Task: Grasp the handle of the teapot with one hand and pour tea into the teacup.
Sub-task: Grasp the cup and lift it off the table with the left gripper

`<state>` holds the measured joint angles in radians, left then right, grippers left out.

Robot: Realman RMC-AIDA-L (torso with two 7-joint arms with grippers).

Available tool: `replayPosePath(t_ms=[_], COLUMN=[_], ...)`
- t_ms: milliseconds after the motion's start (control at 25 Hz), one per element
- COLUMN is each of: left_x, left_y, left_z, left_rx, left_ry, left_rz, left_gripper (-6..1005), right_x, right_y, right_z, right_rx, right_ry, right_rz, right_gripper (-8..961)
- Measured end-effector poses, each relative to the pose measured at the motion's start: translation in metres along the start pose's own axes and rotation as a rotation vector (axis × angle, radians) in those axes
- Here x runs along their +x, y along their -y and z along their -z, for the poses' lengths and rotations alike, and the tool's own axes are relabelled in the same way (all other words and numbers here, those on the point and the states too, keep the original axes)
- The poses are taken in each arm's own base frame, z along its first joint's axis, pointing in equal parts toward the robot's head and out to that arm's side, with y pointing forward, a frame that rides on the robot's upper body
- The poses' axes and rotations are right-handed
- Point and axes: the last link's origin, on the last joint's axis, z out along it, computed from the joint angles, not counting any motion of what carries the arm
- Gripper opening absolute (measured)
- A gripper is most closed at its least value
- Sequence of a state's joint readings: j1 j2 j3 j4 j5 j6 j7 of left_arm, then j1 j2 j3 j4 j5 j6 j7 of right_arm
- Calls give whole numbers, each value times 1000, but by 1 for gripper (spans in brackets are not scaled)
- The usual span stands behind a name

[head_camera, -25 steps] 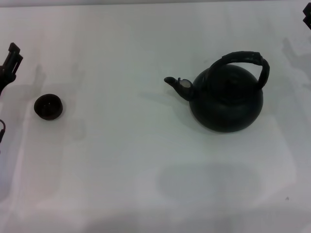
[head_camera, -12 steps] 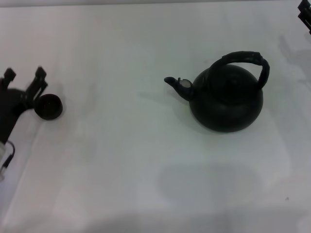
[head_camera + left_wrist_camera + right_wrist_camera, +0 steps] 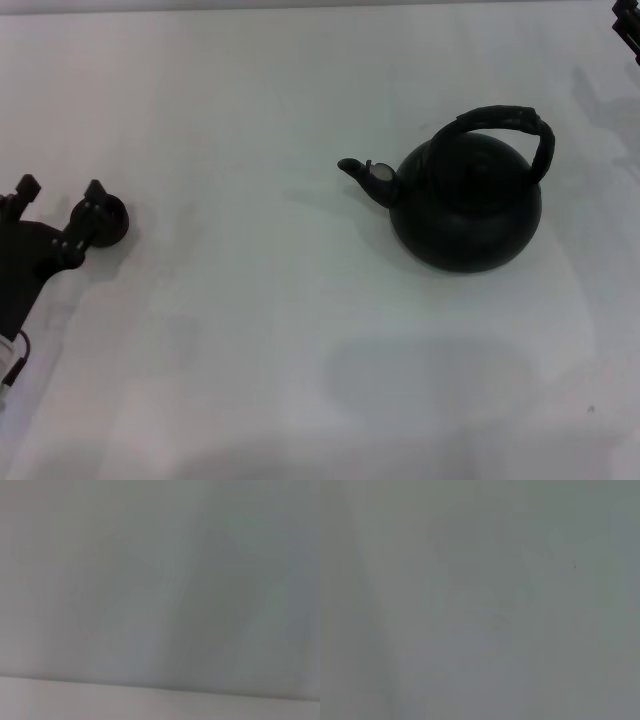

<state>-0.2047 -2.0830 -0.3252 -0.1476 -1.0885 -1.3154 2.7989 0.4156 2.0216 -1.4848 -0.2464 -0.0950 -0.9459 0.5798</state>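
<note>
In the head view the matte-black teapot [image 3: 465, 210] stands right of centre, its spout [image 3: 360, 172] pointing left. The ridged black handle [image 3: 505, 118] arches over its top, with nothing touching it. The tiny dark teacup [image 3: 113, 222] sits at the far left, partly covered by one finger of my left gripper [image 3: 60, 192]. That gripper is open, and the cup lies at its right-hand finger [image 3: 92, 200], not between the two. Only a black edge of my right gripper [image 3: 630, 22] shows at the top right corner, far from the teapot. Both wrist views show only blank pale surface.
The white tabletop [image 3: 250, 340] stretches between the cup and the teapot and on toward the front edge. No other objects are in view.
My left gripper has moved in from the left edge and down, so that one finger now covers part of the teacup. The teapot and the cup have not moved.
</note>
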Motion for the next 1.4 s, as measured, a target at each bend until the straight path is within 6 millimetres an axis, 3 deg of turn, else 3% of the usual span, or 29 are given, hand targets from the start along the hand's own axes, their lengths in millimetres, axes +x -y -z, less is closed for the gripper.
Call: replayPosePath(t_ms=[1400], left_x=[-14], left_y=[-6], left_z=[-10], left_rx=[-47], left_ry=[120], left_rz=[-33], left_gripper=[862], right_x=[0], right_y=[-2], right_z=[0], right_rx=[-8], right_ry=[0], right_rz=[-5], right_gripper=[833])
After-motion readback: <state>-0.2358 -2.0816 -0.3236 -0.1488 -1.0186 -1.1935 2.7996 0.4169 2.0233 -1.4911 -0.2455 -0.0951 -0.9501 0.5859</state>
